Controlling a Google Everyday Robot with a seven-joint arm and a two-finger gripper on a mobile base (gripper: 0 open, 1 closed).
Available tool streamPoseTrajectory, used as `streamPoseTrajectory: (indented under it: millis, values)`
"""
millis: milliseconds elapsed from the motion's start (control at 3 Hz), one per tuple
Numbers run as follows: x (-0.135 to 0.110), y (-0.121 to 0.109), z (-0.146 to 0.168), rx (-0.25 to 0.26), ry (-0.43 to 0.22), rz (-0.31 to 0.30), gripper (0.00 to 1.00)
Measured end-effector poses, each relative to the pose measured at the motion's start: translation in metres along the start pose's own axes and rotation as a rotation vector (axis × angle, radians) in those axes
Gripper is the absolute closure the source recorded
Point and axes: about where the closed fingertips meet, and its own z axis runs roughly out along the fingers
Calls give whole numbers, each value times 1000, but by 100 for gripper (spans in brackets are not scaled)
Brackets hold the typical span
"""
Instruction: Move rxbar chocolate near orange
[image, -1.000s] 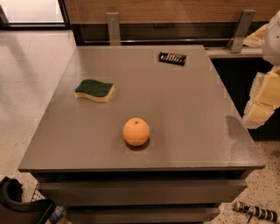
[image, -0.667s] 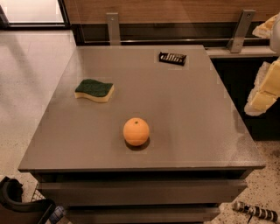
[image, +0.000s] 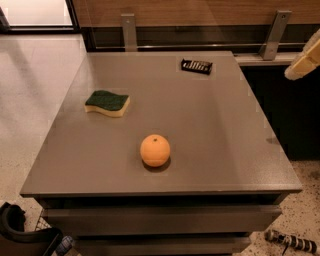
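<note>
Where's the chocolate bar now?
In the camera view the rxbar chocolate lies far back on the table, right of centre, beyond the orange; the gripper hangs past its right side.

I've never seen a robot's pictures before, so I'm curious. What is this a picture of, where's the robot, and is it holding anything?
This is what a robot on wheels with one arm sees through its camera, looking down at a grey table. Where the camera sits isn't known. Three things lie on the table, all apart: a green-and-yellow sponge on the left, a round orange near the front, and a small black snack bar, the rxbar chocolate, at the back. The cream shape at the top right edge is part of the robot's arm. Its gripper, the part that grabs, is only partly in the picture at that edge, and nothing is seen being held.
</note>
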Motion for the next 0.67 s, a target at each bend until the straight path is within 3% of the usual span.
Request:
streamPoseTrajectory:
  millis: [333,667]
  values:
    - [-5,-46,44,7,-161,61,0]
    - [-10,-73,70,15,-261,110,0]
